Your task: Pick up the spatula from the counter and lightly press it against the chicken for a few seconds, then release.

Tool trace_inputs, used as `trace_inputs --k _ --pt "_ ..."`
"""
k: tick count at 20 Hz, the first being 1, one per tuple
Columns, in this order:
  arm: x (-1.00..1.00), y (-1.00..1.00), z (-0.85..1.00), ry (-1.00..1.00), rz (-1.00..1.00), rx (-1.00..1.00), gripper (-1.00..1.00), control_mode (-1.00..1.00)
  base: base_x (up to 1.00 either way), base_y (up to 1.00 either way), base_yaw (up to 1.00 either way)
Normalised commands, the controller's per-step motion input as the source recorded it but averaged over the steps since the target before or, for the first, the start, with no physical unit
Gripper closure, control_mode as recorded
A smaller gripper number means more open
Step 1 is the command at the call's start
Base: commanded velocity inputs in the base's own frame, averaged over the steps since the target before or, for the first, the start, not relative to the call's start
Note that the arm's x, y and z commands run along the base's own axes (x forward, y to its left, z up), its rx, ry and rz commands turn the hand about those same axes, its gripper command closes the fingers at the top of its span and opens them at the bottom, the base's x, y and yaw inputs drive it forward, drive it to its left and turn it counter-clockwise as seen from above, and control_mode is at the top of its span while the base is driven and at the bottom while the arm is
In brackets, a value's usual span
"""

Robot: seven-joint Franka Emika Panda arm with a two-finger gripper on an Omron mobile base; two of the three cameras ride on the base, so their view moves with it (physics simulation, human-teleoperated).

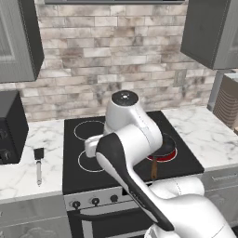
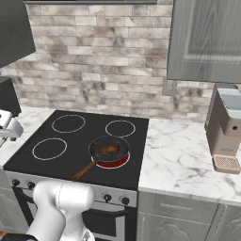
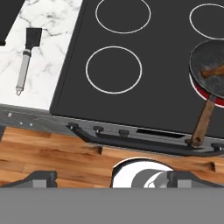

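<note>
Gripper (image 3: 111,178) is seen from the hand camera with its two dark fingertips (image 3: 41,177) spread wide apart, and nothing is held between them. It is hung out in front of the stove, above the wooden floor (image 3: 48,148), looking back at the range's front edge and its row of small dark knobs (image 3: 98,129).

Over on the white marble counter (image 1: 23,179) (image 3: 51,57), the black-headed spatula with the slim grey handle (image 1: 38,163) (image 3: 25,57) is laid flat, just to the left of the black glass cooktop (image 1: 183,162) (image 2: 75,136) (image 3: 166,87), well apart from the fingers. Its square blade is pointed toward the brick wall and its handle toward the counter's front edge.

On the cooktop's front right ring, which is lit red, the dark round frying pan with the brown wooden handle (image 1: 166,143) (image 2: 120,145) (image 3: 199,57) is set, handle angled out toward the stove front. Inside the pan, the browned piece of chicken (image 2: 109,150) (image 3: 213,71) is seen lying on the base. The other three rings are left bare.

Farther right, a beige coffee machine (image 2: 226,127) is stood on the marble by the wall
</note>
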Motion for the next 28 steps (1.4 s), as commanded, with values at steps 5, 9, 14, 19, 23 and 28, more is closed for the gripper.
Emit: trace_inputs --k 5,9,14,19,23,28 --pt "0.00 0.26 0.00 0.00 0.00 0.03 -1.00 -1.00 0.00 0.00 0.00" --pt "0.00 0.28 -0.02 0.00 0.00 0.02 -1.00 -1.00 0.00 0.00 0.00" --pt "0.06 0.35 -0.16 0.00 0.00 0.02 -1.00 -1.00 0.00 0.00 0.00" --pt "0.11 0.30 -0.11 0.00 0.00 0.06 -1.00 -1.00 0.00 0.00 0.00" --pt "0.16 0.29 -0.08 0.00 0.00 0.08 -1.00 -1.00 0.00 0.00 0.00" --pt "0.23 0.28 -0.11 0.00 0.00 0.06 -1.00 -1.00 0.00 0.00 0.00"
